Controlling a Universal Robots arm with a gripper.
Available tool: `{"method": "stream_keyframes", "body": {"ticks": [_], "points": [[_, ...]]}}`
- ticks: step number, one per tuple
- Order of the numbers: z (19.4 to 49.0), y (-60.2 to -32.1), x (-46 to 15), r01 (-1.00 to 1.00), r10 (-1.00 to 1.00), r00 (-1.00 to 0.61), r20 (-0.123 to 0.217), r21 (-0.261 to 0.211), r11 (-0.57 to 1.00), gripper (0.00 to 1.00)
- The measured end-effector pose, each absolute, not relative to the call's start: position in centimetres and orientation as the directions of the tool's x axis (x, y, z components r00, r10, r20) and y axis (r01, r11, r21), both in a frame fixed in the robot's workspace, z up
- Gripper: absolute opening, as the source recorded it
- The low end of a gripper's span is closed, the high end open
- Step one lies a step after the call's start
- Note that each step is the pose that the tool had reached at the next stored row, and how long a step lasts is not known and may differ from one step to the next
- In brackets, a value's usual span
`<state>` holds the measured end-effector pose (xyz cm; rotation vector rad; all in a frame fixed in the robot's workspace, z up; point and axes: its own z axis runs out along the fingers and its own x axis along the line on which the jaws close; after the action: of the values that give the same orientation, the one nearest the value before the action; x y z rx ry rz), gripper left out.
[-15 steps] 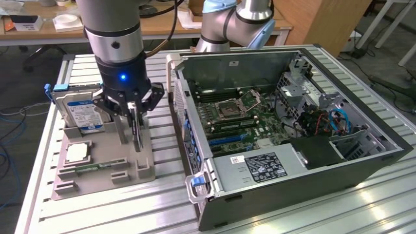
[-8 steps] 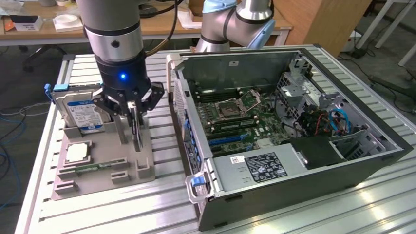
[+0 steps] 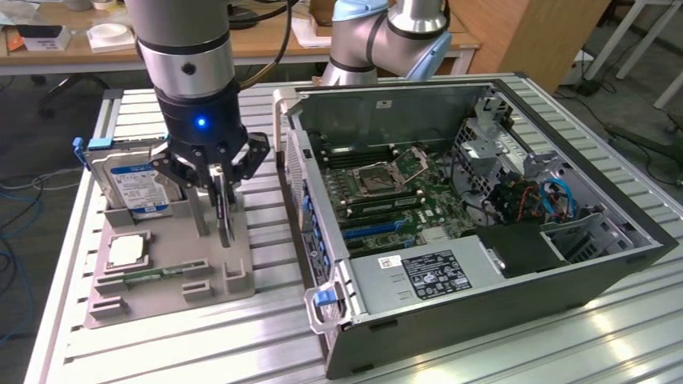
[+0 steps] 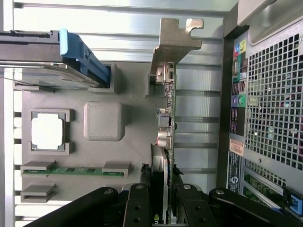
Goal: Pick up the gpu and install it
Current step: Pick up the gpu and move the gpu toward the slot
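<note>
Broadly, a ribbed metal table (image 3: 513,352) carries everything.

On the exterior view's right, a computer case (image 3: 501,296) lies on its side, open face up, with the green mainboard (image 3: 395,188) exposed inside. In the wrist view the perforated back wall of the case (image 4: 270,94) runs just beside the tray.

Arm (image 3: 187,48): comes down over the exterior view's left, blue light lit on the wrist.

A grey tray (image 3: 160,298) (image 4: 132,90) sits beside the case, close but apart from it.

A hard drive (image 3: 133,188) (image 4: 33,71) with a blue-white label stands upright at the far end of the tray, in a blue-edged carrier.

The graphics card (image 3: 222,216) (image 4: 169,109) is outside the case, held on edge above the side of the tray nearest the case. Its silver end bracket (image 4: 176,40) points away from the gripper. The lower edge hangs clear above the tray.

Gripper (image 3: 219,180) (image 4: 163,208): directly over the card, partly closed. Black fingers (image 4: 138,205) flank both faces of the card, jaws pinching it between them.

A square processor chip (image 3: 126,250) (image 4: 46,131) lies flat in its pocket in the tray, well apart from the card.

A narrow green memory stick (image 3: 144,278) (image 4: 71,170) lies in the tray just beyond the chip, towards the near end.
</note>
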<state>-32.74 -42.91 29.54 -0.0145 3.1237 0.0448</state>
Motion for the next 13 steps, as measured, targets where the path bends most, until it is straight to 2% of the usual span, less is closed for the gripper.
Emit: {"method": "stream_keyframes", "body": {"ticks": [13], "points": [[29.91, -42.91, -32.74, -0.010, -0.009, -1.000, -0.018, 0.029, 1.000, 0.27]]}}
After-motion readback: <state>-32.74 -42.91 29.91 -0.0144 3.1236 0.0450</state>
